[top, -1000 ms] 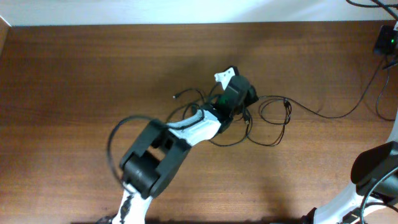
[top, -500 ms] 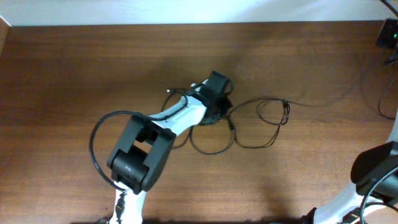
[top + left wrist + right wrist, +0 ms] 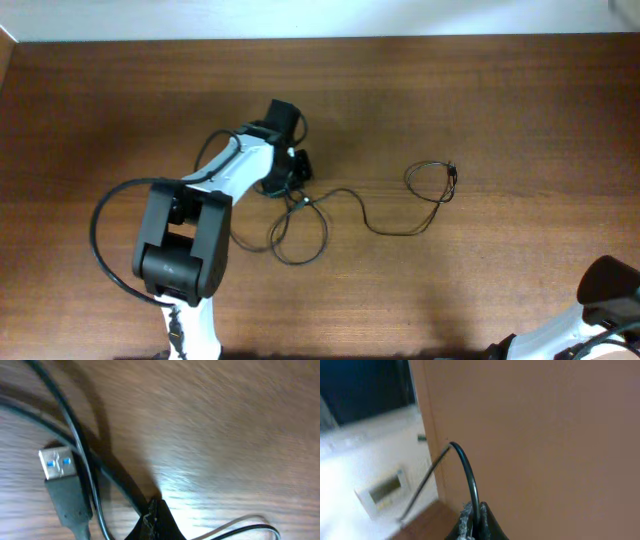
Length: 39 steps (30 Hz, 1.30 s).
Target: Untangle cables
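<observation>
Thin black cables (image 3: 372,225) lie across the middle of the wooden table in the overhead view, with a loose loop (image 3: 324,232) below my left gripper and a smaller loop with a plug (image 3: 450,168) to the right. My left gripper (image 3: 294,180) sits at the left end of the cables. In the left wrist view its jaws (image 3: 157,512) are shut on a black cable (image 3: 117,485), next to a silver USB plug (image 3: 56,461). My right gripper (image 3: 476,519) is shut on a black cable (image 3: 470,477) and faces a wall; it is out of the overhead view.
The wooden table (image 3: 480,100) ends at a pale wall along the far edge. Only part of the right arm (image 3: 610,285) shows, at the bottom right corner. The left arm's body (image 3: 180,250) lies over the table's left-centre.
My left gripper has moved left and a little nearer to me, dragging the cables with it and stretching them out. The long strand running to the upper right has left the overhead view.
</observation>
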{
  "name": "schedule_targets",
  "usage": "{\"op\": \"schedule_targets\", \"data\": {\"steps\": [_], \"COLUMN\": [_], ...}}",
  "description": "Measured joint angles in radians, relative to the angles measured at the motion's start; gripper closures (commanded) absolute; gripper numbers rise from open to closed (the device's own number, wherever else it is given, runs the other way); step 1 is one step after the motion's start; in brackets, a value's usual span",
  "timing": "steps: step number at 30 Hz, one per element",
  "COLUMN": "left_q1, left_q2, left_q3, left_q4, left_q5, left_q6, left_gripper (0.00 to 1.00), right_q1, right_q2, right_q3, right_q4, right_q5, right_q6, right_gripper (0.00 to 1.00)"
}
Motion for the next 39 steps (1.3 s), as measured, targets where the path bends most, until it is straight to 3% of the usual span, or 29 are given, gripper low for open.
{"op": "schedule_targets", "data": {"steps": [4, 8, 18, 25, 30, 34, 35, 36, 37, 39], "left_q1": [0.018, 0.016, 0.016, 0.016, 0.016, 0.016, 0.016, 0.016, 0.016, 0.016], "left_q2": [-0.002, -0.003, -0.003, -0.004, -0.004, -0.004, -0.004, -0.004, -0.004, -0.004], "left_q3": [0.000, 0.000, -0.001, -0.003, -0.003, -0.003, -0.003, -0.003, -0.003, -0.003], "left_q4": [0.000, 0.000, 0.000, 0.003, 0.003, 0.003, 0.003, 0.003, 0.003, 0.003], "left_q5": [-0.015, -0.021, -0.022, -0.022, -0.022, -0.022, -0.022, -0.022, -0.022, -0.022], "left_q6": [0.011, 0.011, 0.012, 0.011, 0.011, 0.012, 0.012, 0.011, 0.012, 0.011], "left_gripper": [1.00, 1.00, 1.00, 1.00, 1.00, 1.00, 1.00, 1.00, 1.00, 1.00], "right_q1": [-0.010, -0.015, 0.110, 0.047, -0.107, -0.186, -0.195, -0.204, -0.213, -0.218], "right_q2": [0.014, 0.040, -0.043, -0.160, 0.004, 0.230, 0.264, 0.293, 0.310, 0.310], "right_q3": [-0.175, -0.270, -0.270, -0.262, -0.262, -0.270, -0.275, -0.276, -0.286, -0.288], "right_q4": [0.007, -0.116, -0.193, -0.207, -0.211, -0.243, -0.253, -0.257, -0.262, -0.268], "right_q5": [-0.034, -0.058, -0.202, -0.179, -0.108, -0.094, -0.094, -0.094, -0.098, -0.105], "right_q6": [-0.025, 0.019, 0.093, 0.126, 0.127, 0.130, 0.130, 0.132, 0.140, 0.155], "right_gripper": [0.96, 0.96, 0.96, 0.96, 0.96, 0.95, 0.81, 0.32, 0.01, 0.01]}}
